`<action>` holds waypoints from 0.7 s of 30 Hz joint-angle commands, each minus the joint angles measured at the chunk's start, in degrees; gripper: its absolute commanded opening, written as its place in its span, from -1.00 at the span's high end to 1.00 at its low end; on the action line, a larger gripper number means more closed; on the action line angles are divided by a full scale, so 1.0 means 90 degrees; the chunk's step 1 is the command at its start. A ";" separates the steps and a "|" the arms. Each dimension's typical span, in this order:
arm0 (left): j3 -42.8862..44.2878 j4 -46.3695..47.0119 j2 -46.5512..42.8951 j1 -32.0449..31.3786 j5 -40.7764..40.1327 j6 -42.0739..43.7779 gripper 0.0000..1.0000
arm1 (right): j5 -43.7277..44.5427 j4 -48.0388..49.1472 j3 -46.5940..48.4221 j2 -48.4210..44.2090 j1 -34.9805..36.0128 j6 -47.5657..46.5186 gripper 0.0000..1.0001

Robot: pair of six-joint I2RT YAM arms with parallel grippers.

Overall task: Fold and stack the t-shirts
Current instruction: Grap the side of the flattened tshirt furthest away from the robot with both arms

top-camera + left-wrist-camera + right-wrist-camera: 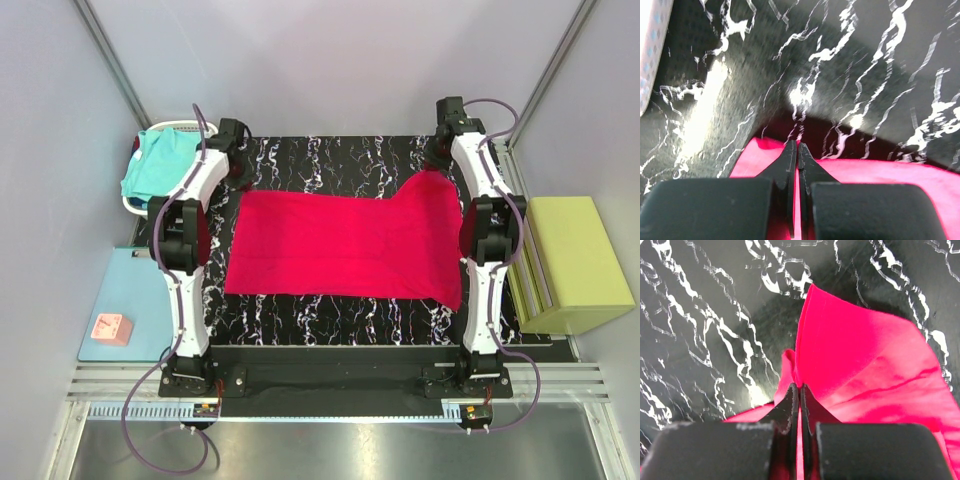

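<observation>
The crimson-red t-shirt (340,245) lies spread flat across the black marbled table (330,155). Its far right corner is pulled up into a peak. My left gripper (240,176) is at the shirt's far left corner. In the left wrist view the gripper (797,145) is shut on the red t-shirt (875,172), with cloth showing between the fingers. My right gripper (437,165) is at the far right corner. In the right wrist view it (800,386) is shut on a raised fold of the red t-shirt (860,355). The turquoise t-shirt (158,160) lies bunched in a white basket (135,205) at the far left.
A light-blue mat (135,290) with a small pink block (112,328) on it lies left of the left arm. A yellow-green rectangular block (575,262) stands right of the right arm. Grey walls close in both sides and the back.
</observation>
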 commanded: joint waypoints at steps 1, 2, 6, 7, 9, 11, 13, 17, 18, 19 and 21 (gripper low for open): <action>-0.0318 0.0072 -0.0425 -0.0054 0.0002 -0.0035 1.00 | 0.0271 0.0201 -0.0562 -0.0758 0.0176 -0.0201 1.00; -0.0367 0.0072 -0.0434 -0.0073 -0.0027 -0.0026 1.00 | 0.0358 0.0241 -0.0689 -0.0836 0.0225 -0.0231 1.00; -0.0572 0.0111 -0.0571 -0.0083 -0.0076 -0.0026 1.00 | 0.0505 0.0417 -0.1383 -0.1178 0.0303 -0.0260 1.00; -0.0621 0.0121 -0.0591 -0.0093 -0.0095 -0.0016 1.00 | 0.0525 0.0485 -0.1500 -0.1324 0.0294 -0.0270 1.00; -0.0670 0.0121 -0.0697 -0.0093 -0.0105 0.0003 1.00 | 0.0593 0.0583 -0.1860 -0.1481 0.0294 -0.0260 1.00; -0.0738 0.0111 -0.0766 -0.0093 -0.0154 0.0004 1.00 | 0.0691 0.0632 -0.2212 -0.1754 0.0313 -0.0260 1.00; -0.0807 0.0121 -0.0903 -0.0093 -0.0222 0.0052 1.00 | 0.0730 0.0709 -0.2428 -0.2027 0.0313 -0.0260 1.00; -0.0934 0.0121 -0.1166 -0.0093 -0.0339 0.0082 1.00 | 0.0906 0.0769 -0.2887 -0.2380 0.0313 -0.0270 1.00; -0.0973 0.0111 -0.1206 -0.0093 -0.0359 0.0092 1.00 | 0.0925 0.0769 -0.2936 -0.2438 0.0313 -0.0251 1.00; -0.1060 0.0121 -0.1264 -0.0093 -0.0417 0.0101 1.00 | 0.0974 0.0749 -0.2995 -0.2545 0.0313 -0.0241 1.00; -0.1226 0.0121 -0.1450 -0.0093 -0.0456 0.0092 1.00 | 0.1023 0.0701 -0.3141 -0.2643 0.0313 -0.0231 1.00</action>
